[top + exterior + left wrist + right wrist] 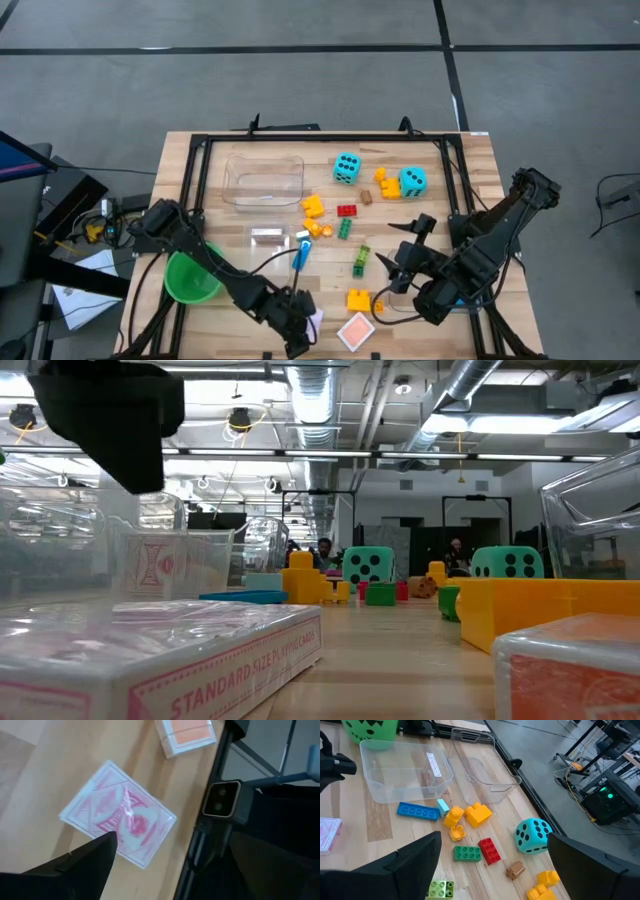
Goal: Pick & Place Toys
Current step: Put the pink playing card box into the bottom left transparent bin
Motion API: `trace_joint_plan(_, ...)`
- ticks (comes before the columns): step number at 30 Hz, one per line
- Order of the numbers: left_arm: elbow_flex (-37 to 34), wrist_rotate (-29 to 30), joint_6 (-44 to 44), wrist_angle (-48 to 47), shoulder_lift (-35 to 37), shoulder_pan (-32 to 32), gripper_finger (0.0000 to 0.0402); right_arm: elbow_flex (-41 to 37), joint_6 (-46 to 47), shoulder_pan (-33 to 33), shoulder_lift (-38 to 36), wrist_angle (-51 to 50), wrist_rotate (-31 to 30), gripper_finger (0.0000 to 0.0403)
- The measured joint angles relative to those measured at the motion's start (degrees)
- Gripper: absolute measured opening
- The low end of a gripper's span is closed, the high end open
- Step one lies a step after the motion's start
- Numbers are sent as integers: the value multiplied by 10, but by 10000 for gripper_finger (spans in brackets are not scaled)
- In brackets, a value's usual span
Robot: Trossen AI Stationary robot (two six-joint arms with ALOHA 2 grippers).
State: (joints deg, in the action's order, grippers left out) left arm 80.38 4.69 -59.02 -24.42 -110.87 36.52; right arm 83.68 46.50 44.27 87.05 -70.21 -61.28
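At the table's near edge, around six o'clock in the overhead view, the left gripper (300,325) hangs over a wrapped red-and-white card deck (118,813) that its arm mostly hides from above. Only one dark finger (92,862) shows in its wrist camera, the tip overlapping the deck's edge, but it stands wide open and grips nothing. A second deck (356,330), orange-backed, lies just beside it at three o'clock and is cut off in the wrist view.

The right gripper (408,253) sits at about four o'clock on the table, fingers spread wide and holding nothing.

Two cyan dice: one (347,168) near twelve o'clock, the other (412,181) at one o'clock. Bricks near the centre: a blue bar (301,254), one red (346,210), two dark green (344,229), one lime (360,261), and several yellow or orange pieces (313,206) whose exact number is hard to count. A small brown piece (515,869) is unclear. Three clear bins (264,181), one holding a card box. One green cup (190,280) at eight o'clock, partly under the left arm.
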Motion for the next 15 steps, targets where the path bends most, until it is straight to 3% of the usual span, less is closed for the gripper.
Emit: trace_joint_plan(15,-42,-13,-32,58,-11,7,300,0,0,0,0,0,0,356)
